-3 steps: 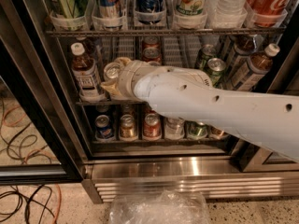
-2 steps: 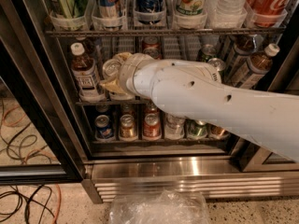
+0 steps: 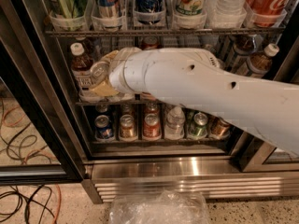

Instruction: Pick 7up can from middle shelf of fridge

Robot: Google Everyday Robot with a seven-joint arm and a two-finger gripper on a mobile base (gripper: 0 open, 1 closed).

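Note:
The fridge (image 3: 187,171) stands open in front of me, with a dark frame and a steel vented base. My white arm reaches in from the right to the left end of the middle shelf (image 3: 88,102). My gripper (image 3: 103,79) is at the front of that shelf, shut on a can (image 3: 99,71). The can's silver top and pale side show, tilted toward me. A yellowish finger (image 3: 105,88) lies under it. The arm hides most of the middle shelf.
A brown tea bottle (image 3: 82,70) stands just left of the held can. More bottles (image 3: 258,62) stand at the shelf's right end. Short cans (image 3: 151,125) fill the rack below. Tall cans and bottles (image 3: 190,3) stand above. A plastic bag (image 3: 159,208) and cables (image 3: 23,139) lie on the floor.
The gripper has moved left and a little toward me along the middle shelf, and the can has moved with it. The arm now covers more of the shelf.

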